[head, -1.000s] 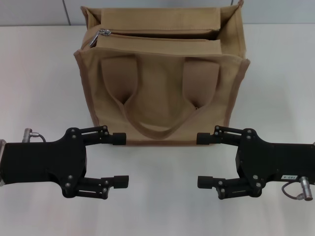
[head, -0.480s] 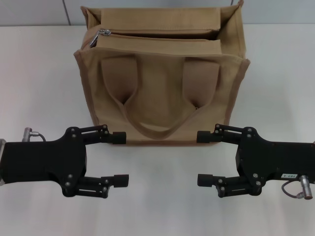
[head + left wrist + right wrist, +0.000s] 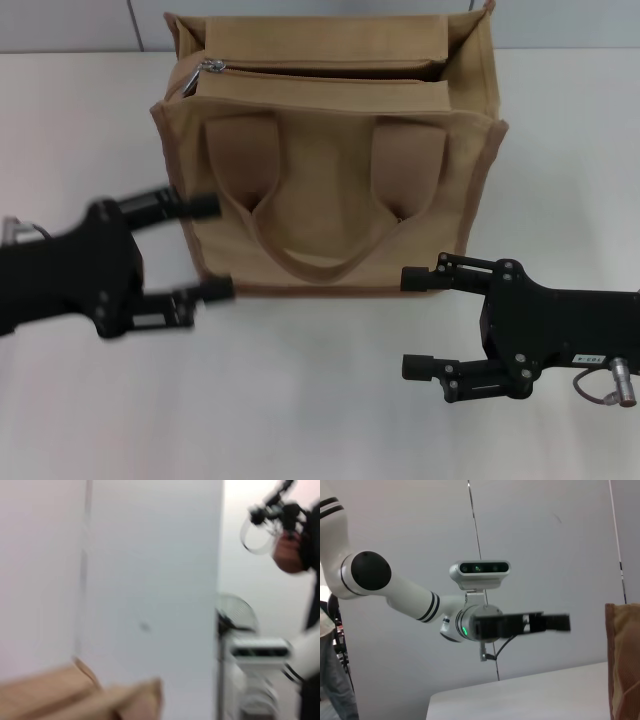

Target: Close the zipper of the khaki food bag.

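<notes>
Zipper [image 3: 320,73] runs left-right along top of khaki food bag [image 3: 330,170], silver slider [image 3: 207,66] at its left end. Bag stands upright on white table [image 3: 320,400]: boxy canvas, brown piping, strap handles draped over front. Left gripper [image 3: 205,247], fingers spread, at bag's lower left corner. Right gripper [image 3: 415,323] spread too, just before bag's lower right corner.

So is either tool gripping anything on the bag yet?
No. The left tool is open at the khaki food bag's front left edge, clamping nothing. The right tool is open over the table, clear of the bag.
</notes>
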Action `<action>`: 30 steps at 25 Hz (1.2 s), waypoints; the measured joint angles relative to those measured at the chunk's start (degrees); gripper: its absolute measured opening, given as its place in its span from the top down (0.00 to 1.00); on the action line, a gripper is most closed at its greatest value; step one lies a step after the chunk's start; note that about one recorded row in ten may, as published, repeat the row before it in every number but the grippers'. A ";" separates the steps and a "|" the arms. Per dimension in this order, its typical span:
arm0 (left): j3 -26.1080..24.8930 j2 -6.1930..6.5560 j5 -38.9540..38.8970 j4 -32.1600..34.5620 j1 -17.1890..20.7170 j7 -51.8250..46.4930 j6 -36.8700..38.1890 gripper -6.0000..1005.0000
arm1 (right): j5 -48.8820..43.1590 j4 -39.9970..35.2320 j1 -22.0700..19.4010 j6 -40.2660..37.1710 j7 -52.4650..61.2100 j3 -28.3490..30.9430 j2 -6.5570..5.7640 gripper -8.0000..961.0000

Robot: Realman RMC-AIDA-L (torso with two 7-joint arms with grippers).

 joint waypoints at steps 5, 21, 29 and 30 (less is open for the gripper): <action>-5.99 0.04 -8.23 -2.93 1.30 1.09 -0.74 0.20 | 0.06 0.00 -0.12 -0.07 -0.02 0.00 0.00 0.13; -20.77 0.02 -10.64 -7.60 1.21 1.99 -8.41 0.22 | 0.06 0.01 -0.29 -0.07 -0.30 0.00 0.00 0.13; -15.56 1.82 -8.25 -2.43 0.68 1.83 -13.79 0.22 | 0.06 0.00 -0.28 -0.16 -0.18 0.00 -0.01 0.13; -14.17 2.35 -7.82 -1.60 0.67 1.40 -14.09 0.22 | 0.06 0.01 -0.29 -0.19 -0.12 0.00 -0.04 0.13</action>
